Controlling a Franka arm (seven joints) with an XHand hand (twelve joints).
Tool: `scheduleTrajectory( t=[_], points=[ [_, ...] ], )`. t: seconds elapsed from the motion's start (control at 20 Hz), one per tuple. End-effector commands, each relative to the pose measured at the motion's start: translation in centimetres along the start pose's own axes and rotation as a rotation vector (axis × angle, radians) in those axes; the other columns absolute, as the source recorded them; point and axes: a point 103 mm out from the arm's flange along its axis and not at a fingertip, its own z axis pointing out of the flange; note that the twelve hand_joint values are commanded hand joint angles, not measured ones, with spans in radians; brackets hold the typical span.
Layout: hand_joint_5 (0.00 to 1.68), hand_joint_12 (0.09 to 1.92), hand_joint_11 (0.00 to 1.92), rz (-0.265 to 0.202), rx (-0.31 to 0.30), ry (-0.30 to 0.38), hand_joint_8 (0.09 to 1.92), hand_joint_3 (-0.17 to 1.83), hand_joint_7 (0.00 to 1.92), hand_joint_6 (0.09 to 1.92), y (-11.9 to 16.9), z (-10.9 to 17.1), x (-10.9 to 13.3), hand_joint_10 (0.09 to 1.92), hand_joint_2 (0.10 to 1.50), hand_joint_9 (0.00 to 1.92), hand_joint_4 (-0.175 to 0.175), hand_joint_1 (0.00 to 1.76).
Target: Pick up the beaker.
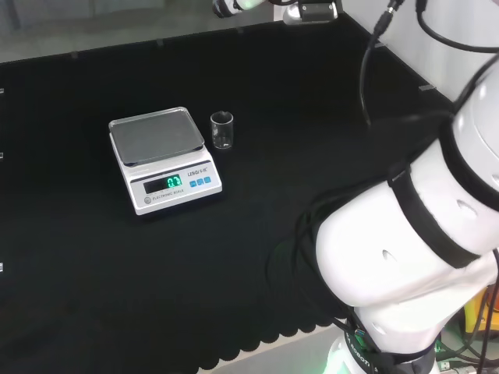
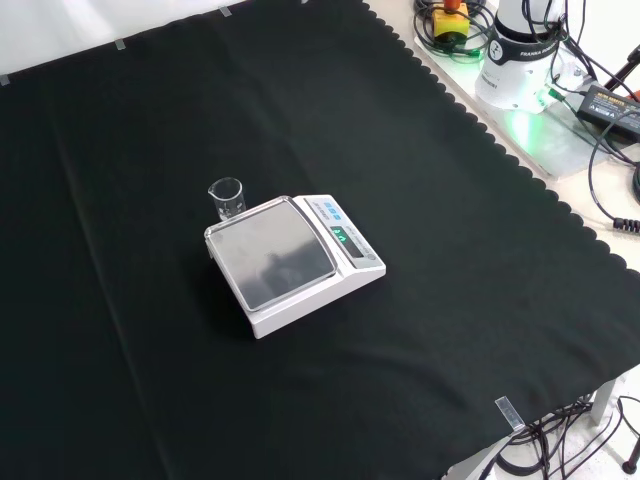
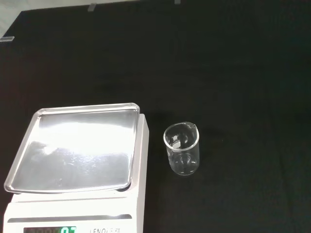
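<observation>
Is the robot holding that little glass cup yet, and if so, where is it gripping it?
No, nothing grips it. The beaker stands upright by itself on the black cloth, right beside the scale, with nothing touching its rim or sides.

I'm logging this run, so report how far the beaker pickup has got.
Nothing looks done yet. The small clear glass beaker stands upright on the black cloth, beside the white scale with a steel pan and apart from it in the wrist view. Nothing is touching the beaker in any view. Left to do: reach it, close the hand round it and lift it.
</observation>
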Motion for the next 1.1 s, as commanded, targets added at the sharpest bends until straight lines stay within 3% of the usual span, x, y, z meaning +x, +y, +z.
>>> scheduleTrajectory(
  t=[0.05, 0.35, 1.1],
  points=[
    [0.0, 1.42, 0.0, -0.032, 0.043, 0.064, 0.36, 0.08, 0.0, 0.09, 4.7, 1.9, -5.0, 0.52, 0.88, 0.0, -0.035, 0.46],
    [0.0, 1.47, 0.01, -0.042, 0.11, 0.045, 0.46, 0.07, 0.0, 0.09, 8.0, 4.8, -6.1, 0.63, 0.88, 0.0, -0.038, 0.49],
    [0.01, 1.46, 0.1, -0.065, 0.232, 0.009, 0.54, 0.07, 0.0, 0.09, 14.1, 11.3, -4.7, 0.8, 0.89, 0.0, -0.043, 0.56]
  ],
)
